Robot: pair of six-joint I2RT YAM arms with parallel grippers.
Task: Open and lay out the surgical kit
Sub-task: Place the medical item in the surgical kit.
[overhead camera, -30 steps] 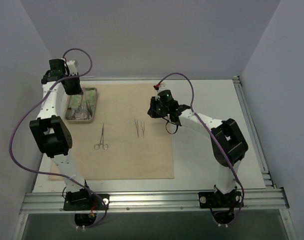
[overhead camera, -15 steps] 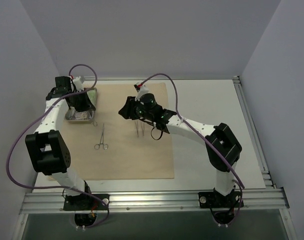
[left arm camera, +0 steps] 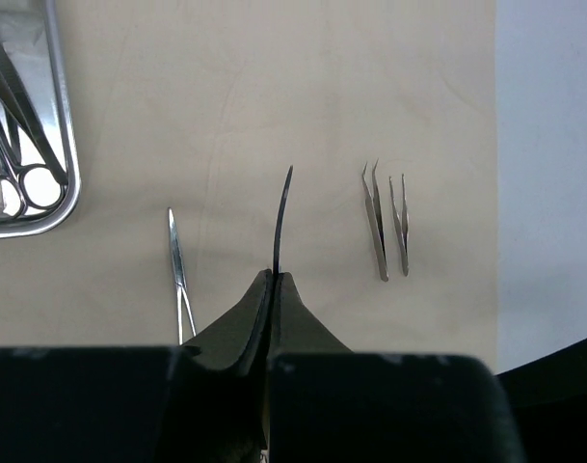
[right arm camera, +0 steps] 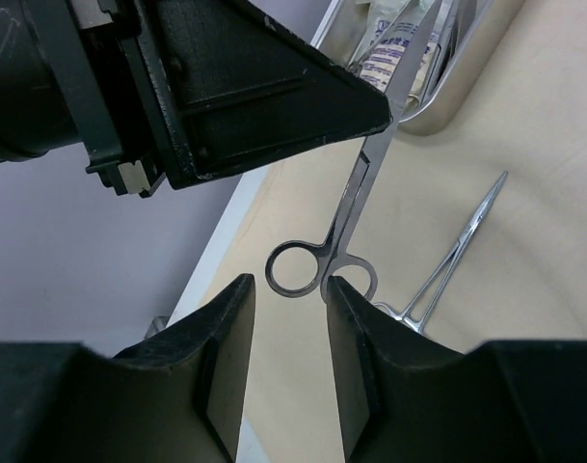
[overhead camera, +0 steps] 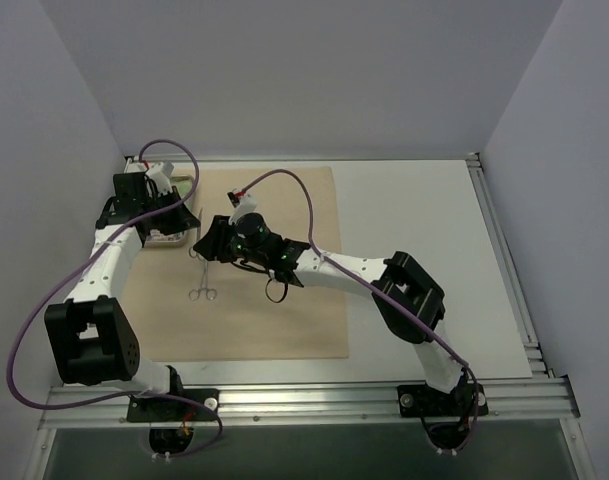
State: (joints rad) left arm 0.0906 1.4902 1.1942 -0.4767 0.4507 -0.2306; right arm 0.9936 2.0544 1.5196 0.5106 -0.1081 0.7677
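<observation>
Left tool (left arm camera: 272,289) clamps scissors (right arm camera: 343,227) by the blade; right tool (right arm camera: 285,333) open at their rings.

Plain pale grey walls (overhead camera: 314,70) enclose the white table (overhead camera: 424,260) at the back and on both sides. A metal rail (overhead camera: 314,400) runs along its near edge, under soft, even light.

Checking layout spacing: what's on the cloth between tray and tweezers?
Left wrist view: one scissor-like instrument lies there; the scissors held by the left gripper also project into that gap.
</observation>
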